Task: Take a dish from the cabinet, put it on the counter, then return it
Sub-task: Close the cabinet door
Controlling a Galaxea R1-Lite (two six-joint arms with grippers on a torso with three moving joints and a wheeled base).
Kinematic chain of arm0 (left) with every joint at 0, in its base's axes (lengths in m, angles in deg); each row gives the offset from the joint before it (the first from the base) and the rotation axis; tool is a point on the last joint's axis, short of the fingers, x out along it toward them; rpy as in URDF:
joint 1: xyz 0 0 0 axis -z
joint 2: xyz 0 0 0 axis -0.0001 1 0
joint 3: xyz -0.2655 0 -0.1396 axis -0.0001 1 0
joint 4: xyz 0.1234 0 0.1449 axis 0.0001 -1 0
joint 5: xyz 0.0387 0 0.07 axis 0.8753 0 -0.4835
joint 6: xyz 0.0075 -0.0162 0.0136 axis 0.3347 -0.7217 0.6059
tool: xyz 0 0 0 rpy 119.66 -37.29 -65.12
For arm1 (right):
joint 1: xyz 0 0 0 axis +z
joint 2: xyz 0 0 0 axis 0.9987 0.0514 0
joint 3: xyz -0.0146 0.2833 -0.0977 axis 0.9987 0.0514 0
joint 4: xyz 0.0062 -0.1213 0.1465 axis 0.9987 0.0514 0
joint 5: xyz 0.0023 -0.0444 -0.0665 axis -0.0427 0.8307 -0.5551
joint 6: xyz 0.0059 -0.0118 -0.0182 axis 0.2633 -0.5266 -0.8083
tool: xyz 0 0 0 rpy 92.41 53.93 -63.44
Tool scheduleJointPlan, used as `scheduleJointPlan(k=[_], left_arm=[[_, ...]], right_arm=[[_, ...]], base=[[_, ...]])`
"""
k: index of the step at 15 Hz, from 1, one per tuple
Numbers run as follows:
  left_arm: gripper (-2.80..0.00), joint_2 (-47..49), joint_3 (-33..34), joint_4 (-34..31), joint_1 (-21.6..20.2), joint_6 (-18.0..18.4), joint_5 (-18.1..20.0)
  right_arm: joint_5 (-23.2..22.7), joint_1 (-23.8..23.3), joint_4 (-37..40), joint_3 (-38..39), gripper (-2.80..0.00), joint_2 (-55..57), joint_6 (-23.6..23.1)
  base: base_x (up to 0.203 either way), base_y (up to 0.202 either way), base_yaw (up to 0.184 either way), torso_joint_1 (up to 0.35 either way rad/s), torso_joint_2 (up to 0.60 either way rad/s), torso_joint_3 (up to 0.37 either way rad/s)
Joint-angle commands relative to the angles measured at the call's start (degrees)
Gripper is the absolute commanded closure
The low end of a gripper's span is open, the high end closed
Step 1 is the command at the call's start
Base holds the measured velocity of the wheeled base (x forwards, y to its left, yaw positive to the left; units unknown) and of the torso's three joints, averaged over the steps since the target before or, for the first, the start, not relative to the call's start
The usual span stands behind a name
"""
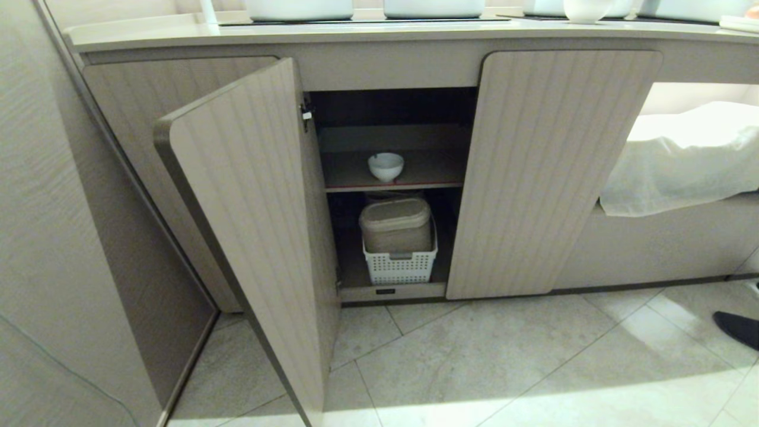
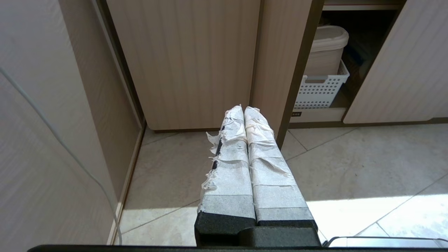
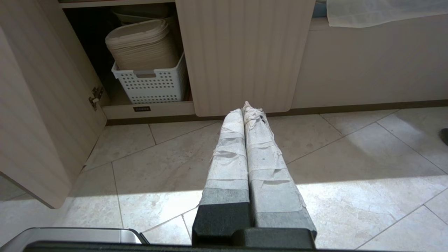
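The bowl (image 1: 386,166) sits upright on the upper shelf (image 1: 427,172) of the cabinet (image 1: 551,166), in the open middle bay, with its mouth facing up. Being round, it has no long axis for me to line up with; what matters is height and depth. It lies above and beyond both of my pincers, and neither wrist view shows it.

My left pincer (image 2: 244,109) is clenched on nothing and hangs low over the floor tiles. The open door (image 1: 249,219) stands on edge just beyond its tips, between it and the bay. My right pincer (image 3: 247,106) is also clenched and empty. It points at the foot of the closed door to the right of the bay, with the basket (image 3: 152,84) on the lower level off to one side.

I judge the right arm to have the clearer way in, since nothing stands between it and the opening. Either arm must rise well above the basket level and reach inward under the counter (image 1: 379,32) to meet the bowl.
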Motion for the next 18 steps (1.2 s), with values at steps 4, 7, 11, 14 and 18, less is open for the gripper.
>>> scheduleJointPlan(k=[4, 7, 11, 14, 18], left_arm=[[0.00, 0.1, 0.0, 0.0, 0.0, 0.0, 0.0], [0.00, 0.1, 0.0, 0.0, 0.0, 0.0, 0.0], [0.00, 0.1, 0.0, 0.0, 0.0, 0.1, 0.0], [0.00, 0.1, 0.0, 0.0, 0.0, 0.1, 0.0], [0.00, 0.1, 0.0, -0.2, 0.0, 3.6, 0.5]], right_arm=[[0.0, 0.0, 0.0, 0.0, 0.00, 0.1, 0.0], [0.0, 0.0, 0.0, 0.0, 0.00, 0.1, 0.0], [0.0, 0.0, 0.0, 0.0, 0.00, 0.1, 0.0], [0.0, 0.0, 0.0, 0.0, 0.00, 0.1, 0.0], [0.0, 0.0, 0.0, 0.0, 0.00, 0.1, 0.0]], base=[[0.000, 0.000, 0.000, 0.000, 0.00, 0.000], [0.000, 0.000, 0.000, 0.000, 0.00, 0.000], [0.000, 0.000, 0.000, 0.000, 0.00, 0.000], [0.000, 0.000, 0.000, 0.000, 0.00, 0.000], [0.000, 0.000, 0.000, 0.000, 0.00, 0.000]])
